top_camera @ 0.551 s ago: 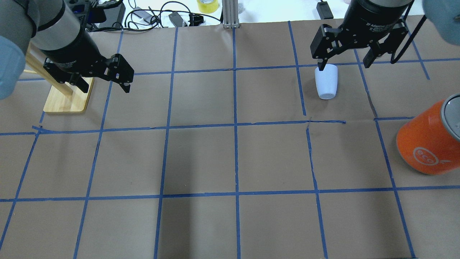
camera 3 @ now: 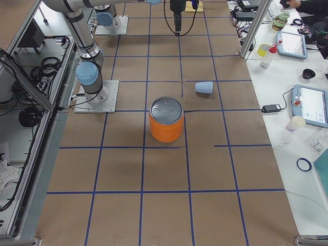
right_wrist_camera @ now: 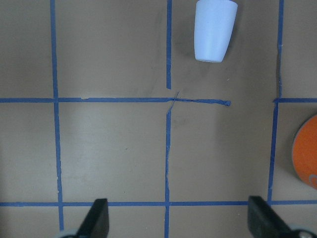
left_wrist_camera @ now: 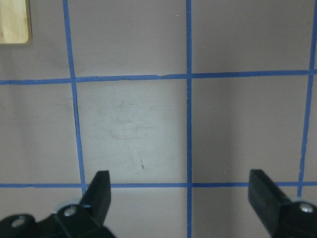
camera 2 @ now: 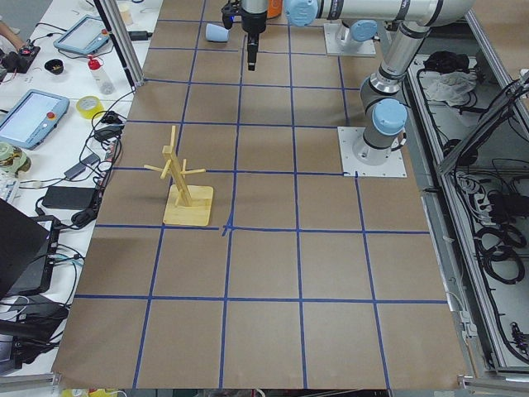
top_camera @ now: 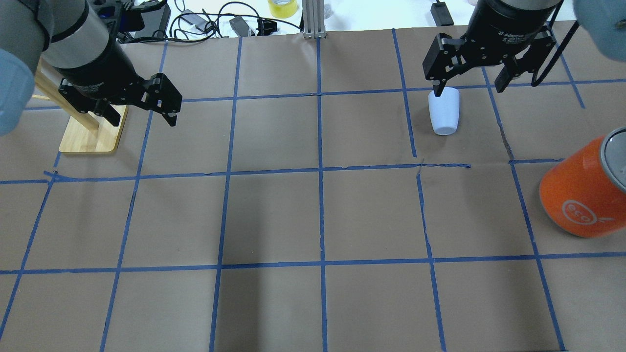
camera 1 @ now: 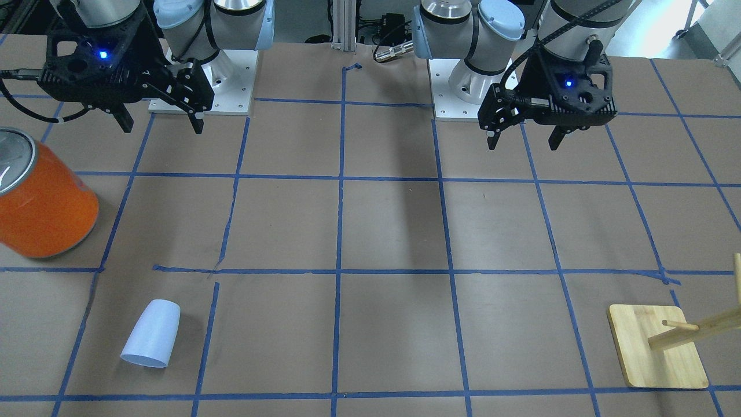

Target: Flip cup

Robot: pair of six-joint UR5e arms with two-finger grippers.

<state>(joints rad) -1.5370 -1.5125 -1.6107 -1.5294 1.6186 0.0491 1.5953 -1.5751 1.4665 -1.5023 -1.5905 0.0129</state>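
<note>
The right gripper (top_camera: 468, 91) has not moved in the overhead view; the cup (top_camera: 444, 115) has not moved. It lies on its side, rim away from the robot, untouched. Both grippers hang spread open and empty, the left gripper (top_camera: 143, 122) well apart. Seemingly the approach, grasp and flip all remain

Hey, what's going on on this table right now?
Nothing is held yet. The pale blue cup lies on its side on the table, untouched. The right hand hangs open, well back from it toward the robot's base; the left hand is open too, on the far side. An orange can stands near the cup.
</note>
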